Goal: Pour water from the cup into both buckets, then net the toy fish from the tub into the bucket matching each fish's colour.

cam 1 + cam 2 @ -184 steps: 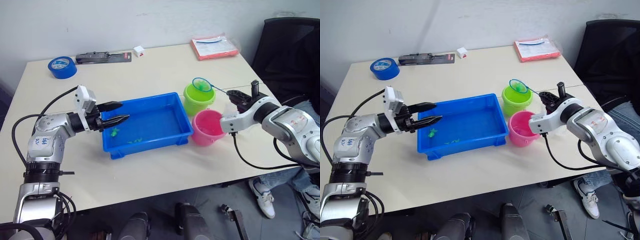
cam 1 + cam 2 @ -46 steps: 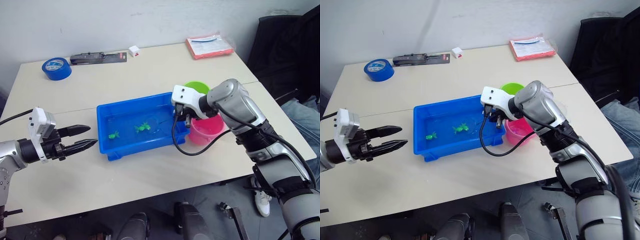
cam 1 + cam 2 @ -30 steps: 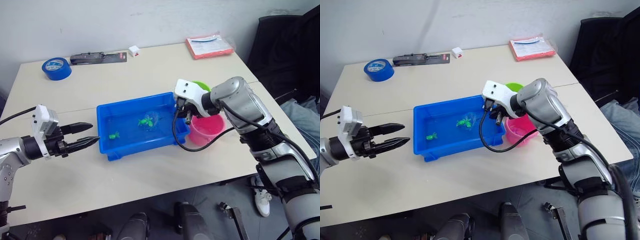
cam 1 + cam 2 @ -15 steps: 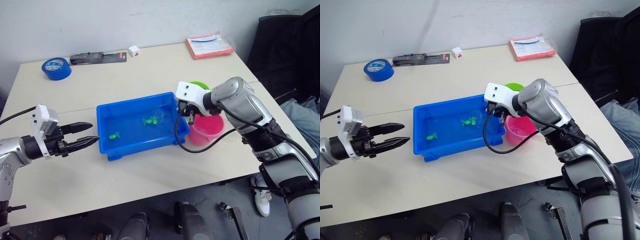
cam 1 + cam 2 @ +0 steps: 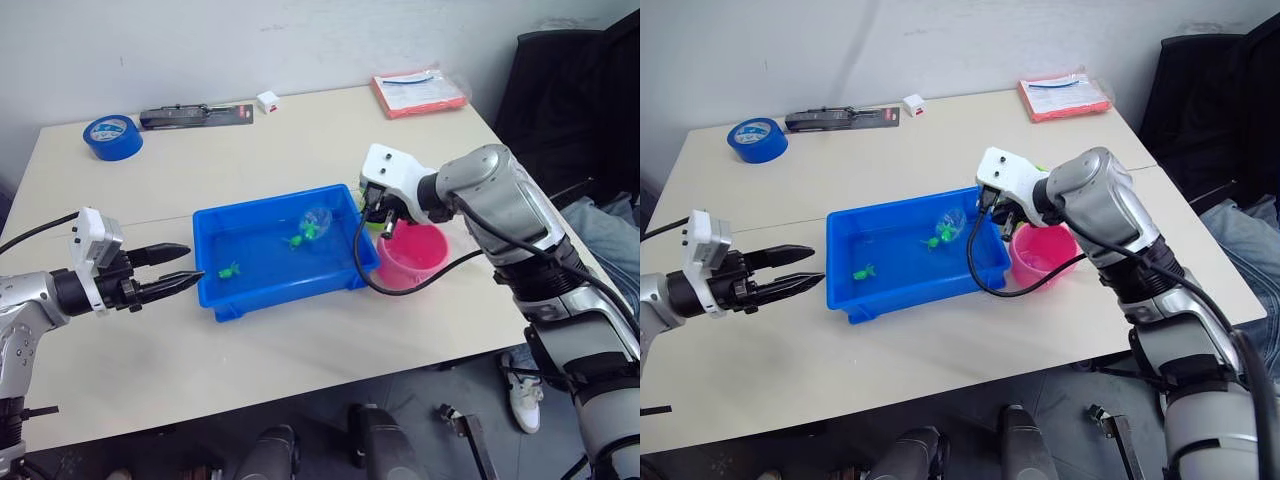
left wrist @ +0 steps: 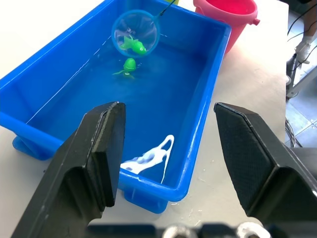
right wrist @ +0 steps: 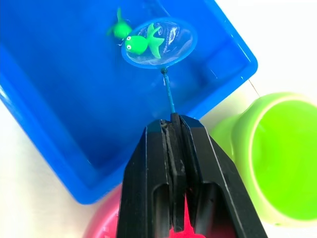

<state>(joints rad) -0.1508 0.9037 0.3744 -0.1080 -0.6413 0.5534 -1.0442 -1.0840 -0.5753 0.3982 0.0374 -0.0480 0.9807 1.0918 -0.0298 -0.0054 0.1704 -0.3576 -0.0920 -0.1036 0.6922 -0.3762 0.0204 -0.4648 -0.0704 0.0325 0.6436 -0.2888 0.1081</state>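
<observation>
The blue tub (image 5: 290,291) sits mid-table with water in it. My right gripper (image 7: 172,124) is shut on the thin handle of the net (image 7: 159,43), held over the tub's far right corner. A green toy fish (image 7: 141,43) lies in the net's mesh. Two more green fish (image 5: 296,240) (image 5: 229,270) remain in the water. The pink bucket (image 5: 412,255) stands right of the tub, and the lime green bucket (image 7: 277,153) is just behind it, mostly covered by my right arm. At the tub's left end my left gripper (image 5: 175,268) hangs open and holds nothing. The cup is out of view.
A blue tape roll (image 5: 112,135), a black tool pack (image 5: 195,115) and a small white box (image 5: 267,101) lie along the table's far edge. A red packet (image 5: 420,90) is at the far right corner. A black chair (image 5: 580,100) stands right of the table.
The net has come up out of the water with a green fish in it and moved toward the tub's far right corner. My left gripper has stayed open beside the tub.
</observation>
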